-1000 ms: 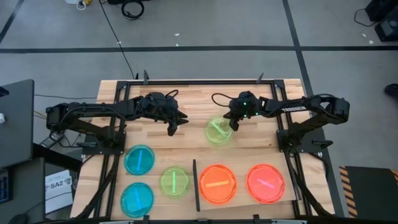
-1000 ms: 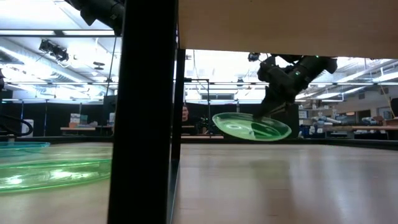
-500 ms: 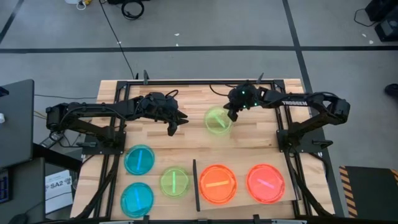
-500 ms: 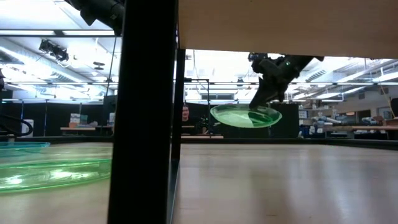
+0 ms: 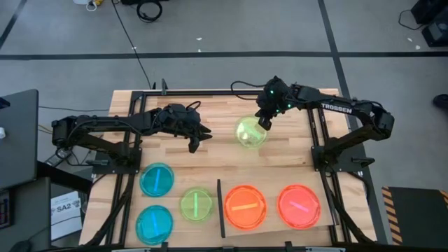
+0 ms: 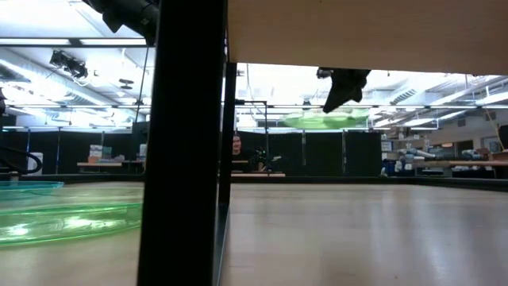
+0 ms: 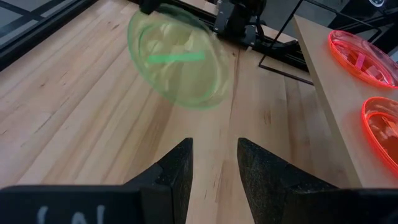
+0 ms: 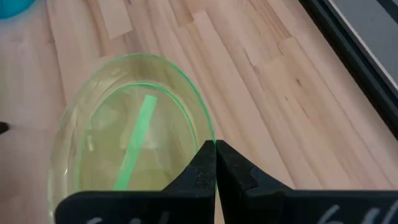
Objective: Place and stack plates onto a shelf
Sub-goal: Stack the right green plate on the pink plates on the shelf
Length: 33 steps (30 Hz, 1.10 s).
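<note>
High view: right fingers [image 5: 261,123] clenched on rim of green plate [image 5: 250,132], mid-desk [image 5: 217,161] toward the back; left fingers [image 5: 197,142] parted, empty, near, left of plate. Orange plate [image 5: 245,207] and pink plate [image 5: 299,206] on shelf [image 5: 276,183]. Low view only: green plate [image 6: 324,120] well clear of desk. Right wrist view: rim pinched between fingertips [image 8: 202,169], plate ahead.
</note>
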Each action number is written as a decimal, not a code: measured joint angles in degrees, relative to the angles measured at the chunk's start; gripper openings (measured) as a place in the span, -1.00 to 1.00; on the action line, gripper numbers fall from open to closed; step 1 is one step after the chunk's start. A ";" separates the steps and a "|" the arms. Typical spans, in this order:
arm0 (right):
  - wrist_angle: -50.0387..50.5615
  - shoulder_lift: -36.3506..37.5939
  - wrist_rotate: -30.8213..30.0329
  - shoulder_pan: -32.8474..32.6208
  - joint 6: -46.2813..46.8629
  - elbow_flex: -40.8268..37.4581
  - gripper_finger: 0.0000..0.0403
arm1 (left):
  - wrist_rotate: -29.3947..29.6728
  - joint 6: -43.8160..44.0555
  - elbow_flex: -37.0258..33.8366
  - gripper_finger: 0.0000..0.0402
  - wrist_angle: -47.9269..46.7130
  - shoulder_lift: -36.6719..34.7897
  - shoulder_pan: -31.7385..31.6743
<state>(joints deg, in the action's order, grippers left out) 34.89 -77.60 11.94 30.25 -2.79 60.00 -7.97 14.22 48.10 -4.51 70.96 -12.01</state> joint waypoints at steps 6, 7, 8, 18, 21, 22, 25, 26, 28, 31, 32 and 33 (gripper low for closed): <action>9.22 0.00 1.40 -1.20 0.06 7.02 -0.96 | 0.00 0.00 0.00 -0.34 0.00 0.00 -0.01; 10.49 0.00 2.32 -1.51 0.28 8.11 -0.96 | 0.00 0.00 0.00 -0.34 0.00 0.00 0.00; 11.45 0.00 3.40 -1.88 0.67 9.13 -0.96 | 0.00 0.00 0.00 -0.34 0.00 0.00 -0.01; 19.58 1.12 16.77 -9.34 7.63 14.49 -0.96 | 0.00 0.00 0.00 -0.34 -0.01 0.00 -0.01; 20.59 2.51 17.70 -12.73 9.16 14.52 -0.96 | 0.00 0.00 0.00 -0.34 -0.02 0.00 0.02; 21.04 3.02 17.73 -14.05 9.48 14.52 -0.96 | 0.00 0.00 0.00 -0.34 -0.02 0.00 0.02; 22.24 4.88 17.22 -18.27 11.49 14.52 -0.96 | 0.00 -0.02 0.00 -0.34 -0.02 0.00 0.00; 22.72 5.56 16.78 -19.83 12.17 14.53 -0.96 | 0.00 -0.02 0.00 -0.34 -0.02 0.00 0.00; 23.38 6.85 15.79 -22.95 13.90 14.52 -0.96 | 0.00 -0.02 0.00 -0.34 -0.02 0.00 0.00; 25.15 8.95 13.35 -28.22 17.13 14.53 -0.96 | 0.00 -0.02 0.00 -0.34 -0.02 0.00 0.00; 25.86 9.67 12.07 -30.12 18.61 14.54 -0.96 | 0.00 -0.02 0.00 -0.34 -0.02 0.00 0.00; 26.49 10.39 10.37 -32.14 20.17 14.54 -0.96 | 0.00 0.01 0.00 -0.34 -0.02 0.00 0.00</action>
<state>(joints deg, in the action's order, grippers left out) 61.39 -67.21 22.30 -1.88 17.38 74.54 -7.97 14.22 48.10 -4.54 70.96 -12.01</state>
